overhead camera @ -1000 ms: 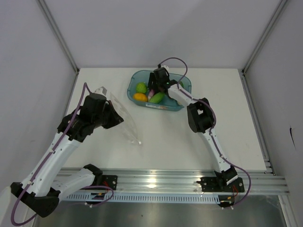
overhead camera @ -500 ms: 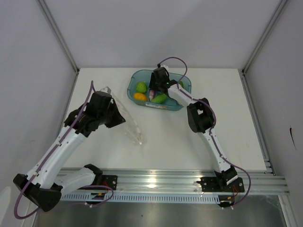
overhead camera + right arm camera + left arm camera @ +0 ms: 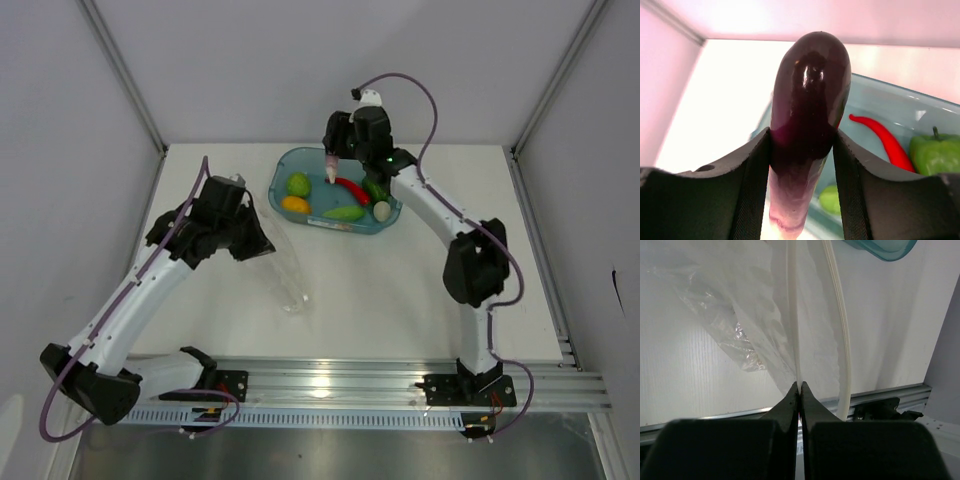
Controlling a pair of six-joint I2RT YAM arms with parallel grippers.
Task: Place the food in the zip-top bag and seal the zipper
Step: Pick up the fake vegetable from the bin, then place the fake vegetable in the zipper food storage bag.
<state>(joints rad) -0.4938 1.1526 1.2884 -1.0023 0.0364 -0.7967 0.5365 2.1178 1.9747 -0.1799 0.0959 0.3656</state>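
My right gripper (image 3: 802, 139) is shut on the purple eggplant (image 3: 807, 100) and holds it above the teal tray (image 3: 280, 172); its pale end (image 3: 331, 176) hangs down. In the tray lie a red chili (image 3: 352, 188), a green pepper (image 3: 375, 190), a light green vegetable (image 3: 345, 212), a round green piece (image 3: 299, 184), a yellow-orange piece (image 3: 295, 204) and a white egg (image 3: 382, 210). My left gripper (image 3: 800, 385) is shut on one edge strip of the clear zip-top bag (image 3: 285, 270), left of the tray. The other zipper strip (image 3: 842, 340) bows away, so the mouth gapes.
The metal rail (image 3: 380, 385) with both arm bases runs along the near edge. Grey walls close in the table on three sides. The tray's corner (image 3: 885, 247) shows just beyond the bag's mouth in the left wrist view.
My right gripper has closed on the eggplant and lifted it out of the tray. The left arm has carried the bag a little to the right, toward the tray.
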